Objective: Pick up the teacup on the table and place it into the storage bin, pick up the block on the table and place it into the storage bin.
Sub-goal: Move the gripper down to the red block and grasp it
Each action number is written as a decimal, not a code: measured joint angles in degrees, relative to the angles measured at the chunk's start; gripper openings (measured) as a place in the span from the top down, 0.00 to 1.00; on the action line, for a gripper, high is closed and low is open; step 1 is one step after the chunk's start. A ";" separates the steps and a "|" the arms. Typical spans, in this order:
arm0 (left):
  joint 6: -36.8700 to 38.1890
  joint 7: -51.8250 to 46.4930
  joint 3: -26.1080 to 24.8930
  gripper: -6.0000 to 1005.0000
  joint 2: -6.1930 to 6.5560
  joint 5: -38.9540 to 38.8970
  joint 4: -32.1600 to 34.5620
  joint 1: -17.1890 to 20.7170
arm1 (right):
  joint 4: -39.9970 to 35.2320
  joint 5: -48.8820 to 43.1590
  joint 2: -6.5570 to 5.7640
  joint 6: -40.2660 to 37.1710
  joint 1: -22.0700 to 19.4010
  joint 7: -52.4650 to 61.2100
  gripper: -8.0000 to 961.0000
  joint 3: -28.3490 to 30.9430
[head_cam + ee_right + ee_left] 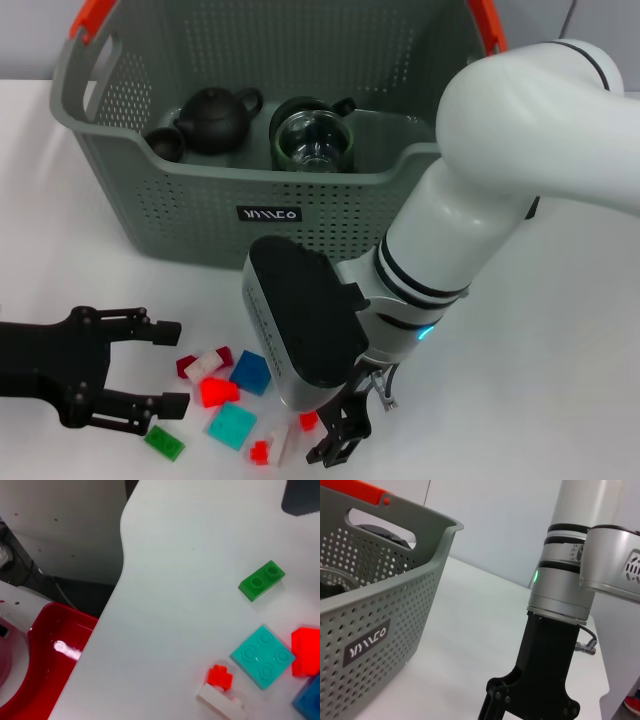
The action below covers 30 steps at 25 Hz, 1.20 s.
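**Right gripper lowers onto the block cluster**

Nearest the robot, the right gripper (335, 440) hangs low over the near edge of the scattered blocks, beside a small red block (309, 421) and a white block (278, 441). Its fingers stand wide open, and nothing shows in them. It should centre on one block and close squarely, clear of the neighbouring teal block (232, 425). The left gripper (170, 368) waits spread and empty beside the pile. Beyond, the storage bin (265, 214) already holds a dark teacup (164, 143).
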 joint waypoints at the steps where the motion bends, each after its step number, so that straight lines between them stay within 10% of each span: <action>1: -0.10 0.02 0.00 0.11 0.00 0.00 0.16 -0.02 | 0.00 0.01 0.00 0.11 -0.09 0.01 0.20 -0.02; 30: -0.87 0.17 0.00 0.11 0.00 -0.03 0.76 -0.05 | 0.52 0.44 0.00 3.17 -1.18 0.20 0.54 -1.63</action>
